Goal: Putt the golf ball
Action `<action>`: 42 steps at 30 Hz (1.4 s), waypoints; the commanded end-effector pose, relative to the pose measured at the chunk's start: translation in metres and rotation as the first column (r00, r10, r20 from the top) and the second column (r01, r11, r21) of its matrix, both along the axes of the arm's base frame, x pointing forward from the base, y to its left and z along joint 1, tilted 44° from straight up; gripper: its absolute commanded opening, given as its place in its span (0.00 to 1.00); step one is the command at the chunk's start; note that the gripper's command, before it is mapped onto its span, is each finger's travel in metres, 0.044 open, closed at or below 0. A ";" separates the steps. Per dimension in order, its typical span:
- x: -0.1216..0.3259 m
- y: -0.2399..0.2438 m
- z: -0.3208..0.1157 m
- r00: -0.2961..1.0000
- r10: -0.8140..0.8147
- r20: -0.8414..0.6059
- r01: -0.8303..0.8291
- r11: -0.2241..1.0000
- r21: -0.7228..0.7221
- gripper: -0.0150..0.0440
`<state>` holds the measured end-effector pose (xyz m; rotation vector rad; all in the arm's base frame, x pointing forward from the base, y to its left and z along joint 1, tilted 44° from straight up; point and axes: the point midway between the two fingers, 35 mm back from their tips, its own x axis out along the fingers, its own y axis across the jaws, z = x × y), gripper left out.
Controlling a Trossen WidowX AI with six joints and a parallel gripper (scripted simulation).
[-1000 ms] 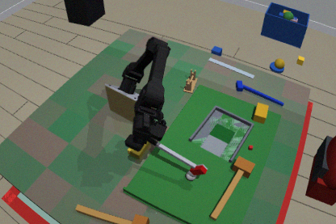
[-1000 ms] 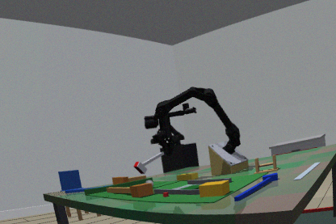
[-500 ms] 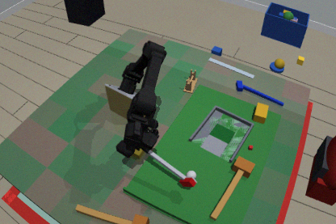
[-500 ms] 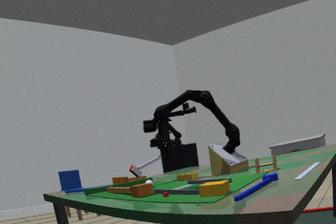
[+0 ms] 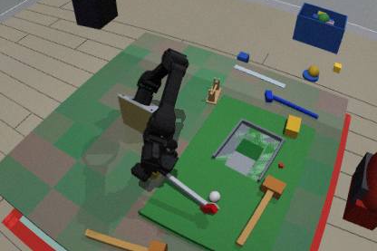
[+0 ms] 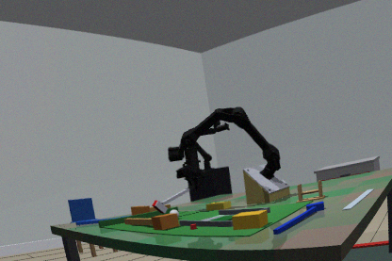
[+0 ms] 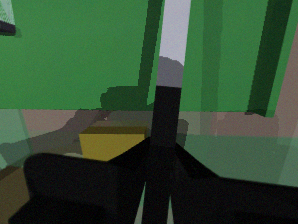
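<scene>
Red putter [image 5: 190, 193] beside round ball [image 5: 214, 196]

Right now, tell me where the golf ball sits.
In the top view, the ball lies on the green mat's near end, right beside the putter's red head.
</scene>
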<state>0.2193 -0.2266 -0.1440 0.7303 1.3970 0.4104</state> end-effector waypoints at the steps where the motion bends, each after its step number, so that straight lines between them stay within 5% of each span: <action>1: 0.002 0.006 -0.005 1.000 -0.008 0.001 0.008 1.000 0.007 0.25; 42: 0.000 0.000 -0.034 1.000 -0.011 -0.005 0.011 1.000 0.009 0.25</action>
